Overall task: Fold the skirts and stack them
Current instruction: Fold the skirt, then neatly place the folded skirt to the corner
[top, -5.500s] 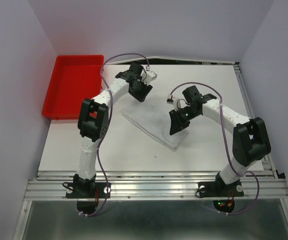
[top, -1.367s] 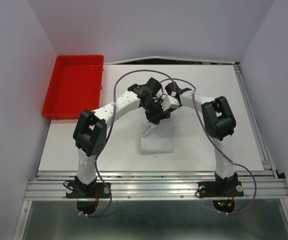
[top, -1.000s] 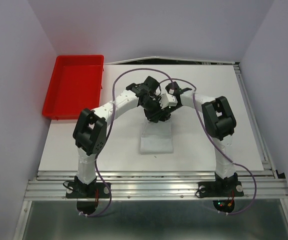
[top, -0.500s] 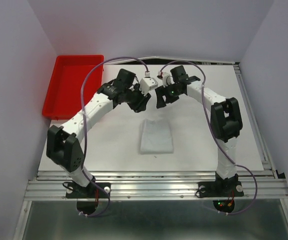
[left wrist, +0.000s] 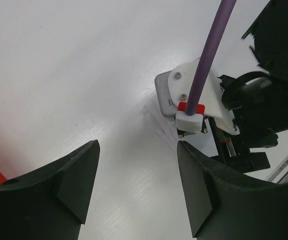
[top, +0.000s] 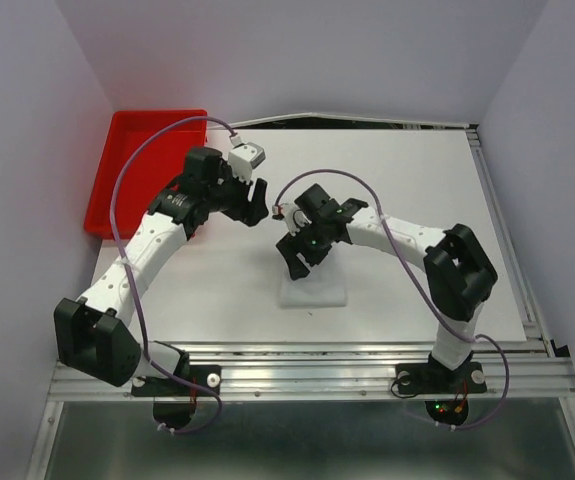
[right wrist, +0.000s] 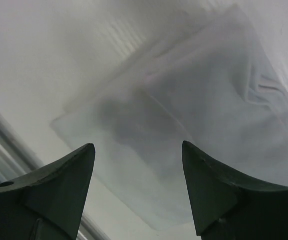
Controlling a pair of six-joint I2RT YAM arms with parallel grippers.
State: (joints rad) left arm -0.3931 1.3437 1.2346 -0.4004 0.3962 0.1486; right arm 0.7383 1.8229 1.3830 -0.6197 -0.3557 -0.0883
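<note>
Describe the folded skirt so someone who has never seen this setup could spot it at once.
Start from the white table and look at its middle, a little toward the near edge, under the open jaws of the right arm. There lies the skirt, a small folded rectangle. It is the only cloth here, soft and nearly as white as the tabletop, unlike the rigid red tray at the far left.

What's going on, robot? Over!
Left gripper open, empty. Right gripper open, hovering above folded skirt. Red tray far left, not blocking.
</note>
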